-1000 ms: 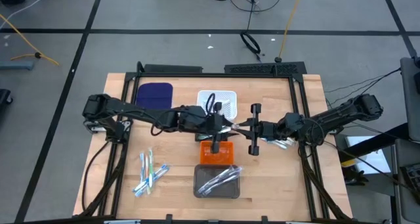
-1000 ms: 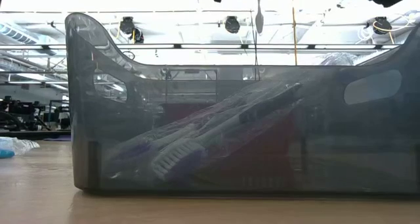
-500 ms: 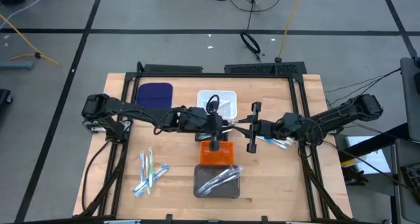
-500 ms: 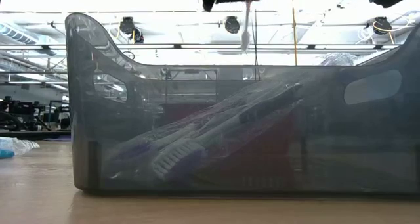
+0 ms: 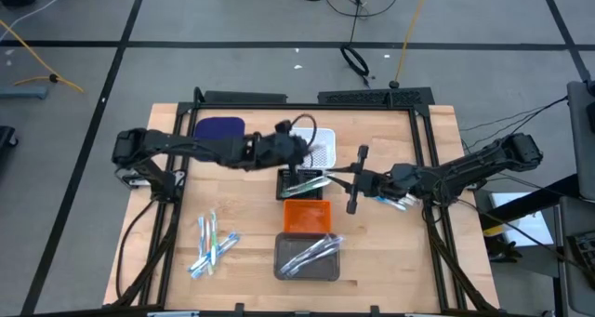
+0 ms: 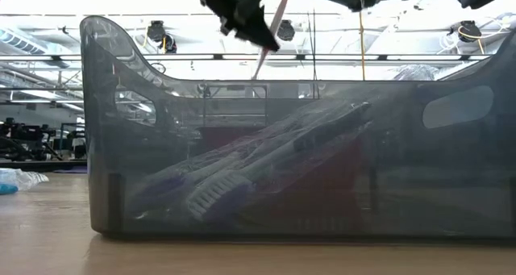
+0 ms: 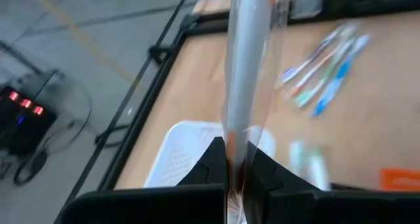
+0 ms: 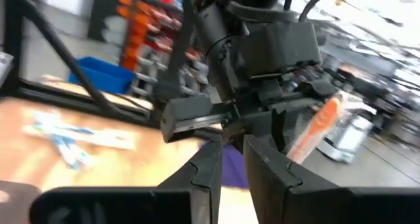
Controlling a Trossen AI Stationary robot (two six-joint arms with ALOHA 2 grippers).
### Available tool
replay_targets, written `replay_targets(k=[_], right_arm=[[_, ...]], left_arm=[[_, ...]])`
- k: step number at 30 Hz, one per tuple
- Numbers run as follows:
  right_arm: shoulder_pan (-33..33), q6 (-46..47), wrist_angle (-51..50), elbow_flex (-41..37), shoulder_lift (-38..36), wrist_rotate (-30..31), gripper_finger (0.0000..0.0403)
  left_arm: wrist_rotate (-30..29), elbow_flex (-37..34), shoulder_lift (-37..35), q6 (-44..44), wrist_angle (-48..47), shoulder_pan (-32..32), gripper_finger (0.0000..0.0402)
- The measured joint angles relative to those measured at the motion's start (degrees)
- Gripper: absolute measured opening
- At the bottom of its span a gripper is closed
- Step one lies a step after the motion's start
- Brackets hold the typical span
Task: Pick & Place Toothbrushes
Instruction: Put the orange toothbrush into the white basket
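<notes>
1 wrapped toothbrush (image 7: 244,86) is pinched in the closed left tool (image 5: 296,156), above the white tray (image 5: 321,145). Right tool (image 5: 337,178) hovers beside the black tray (image 5: 290,192), fingers slightly parted, empty.

white tray (image 5: 314,146); orange tray (image 5: 307,217); grey tray (image 5: 308,258); blue pad (image 5: 218,129)

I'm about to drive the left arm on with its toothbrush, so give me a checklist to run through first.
1. Left pincer shut on the toothbrush: ok.
2. Toothbrush lifted above the trays: ok.
3. Right pincer away from the left arm's path: not ok, it hangs close beside it at the black tray.
4. Orange tray has room: ok, it looks bare.
5. Loose toothbrushes all sorted: not ok, several lie on the table.
</notes>
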Motion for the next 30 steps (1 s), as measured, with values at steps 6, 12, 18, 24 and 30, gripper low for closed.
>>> replay_targets(k=[6, 12, 18, 24, 30], right_arm=[[-2.0, 0.18, -4.66, 0.0, 0.0, 7.04, 0.0054], [-4.81, 1.76, -6.36, 0.0, 0.0, 6.94, 0.0054], [-5.36, 3.75, -7.93, 0.0, 0.0, 6.88, 0.0054], [-5.27, 6.89, -9.54, 0.0, 0.0, 6.74, 0.0054], [-5.25, 11.23, -15.81, 0.0, 0.0, 6.7, 0.0054]], left_arm=[[11.32, 0.0, 0.19, -2.84, -0.36, 8.65, 0.0006], [13.31, 0.08, 1.41, -6.95, -2.46, 13.8, 0.0006], [20.26, 0.0, 2.85, -8.46, -4.66, 15.27, 0.0005], [20.59, 0.0, 3.79, -10.14, -5.09, 15.73, 0.0015], [20.58, 0.02, 6.91, -11.33, -5.02, 16.16, 0.0012]])
